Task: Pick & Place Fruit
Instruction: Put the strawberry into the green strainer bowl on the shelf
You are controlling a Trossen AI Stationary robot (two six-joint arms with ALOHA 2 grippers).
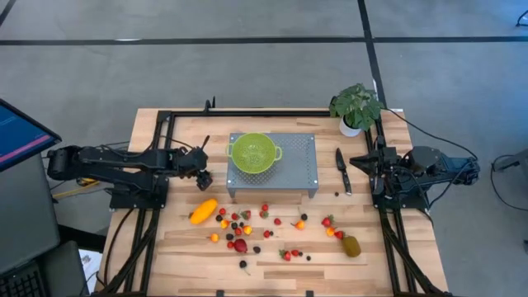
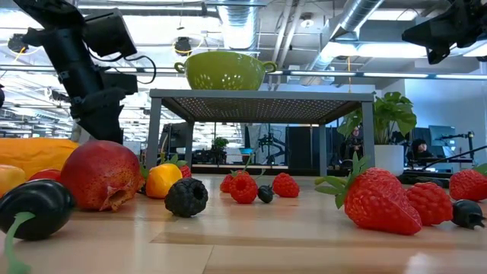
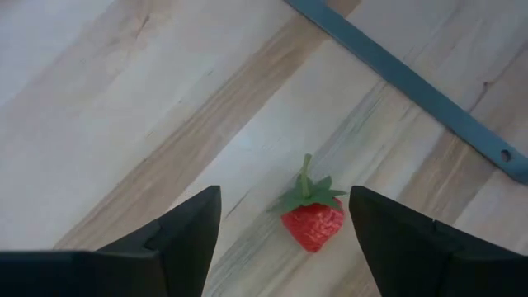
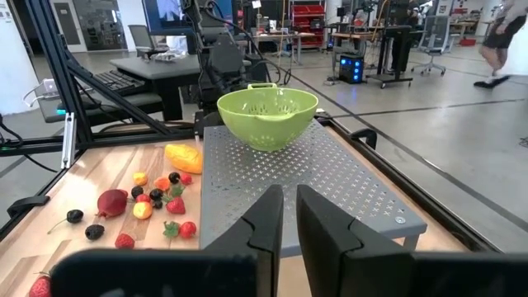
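Green colander [image 1: 254, 153] on grey rack [image 1: 297, 169], empty inside.

Grey concrete floor [image 1: 247, 66] around the table, exposed ceiling ducts [image 2: 236, 23], desks [image 4: 157, 70] behind.

One lime-green perforated colander [image 1: 253, 153] sits on one grey perforated metal stand [image 1: 297, 171]. One black-handled knife [image 1: 341, 169], one leafy potted plant [image 1: 355, 107], one long orange-yellow fruit [image 1: 203, 211], one brown-green oval fruit [image 1: 351, 245] and one round red fruit [image 1: 240, 245] show. The small berries are too many and too small to count exactly.
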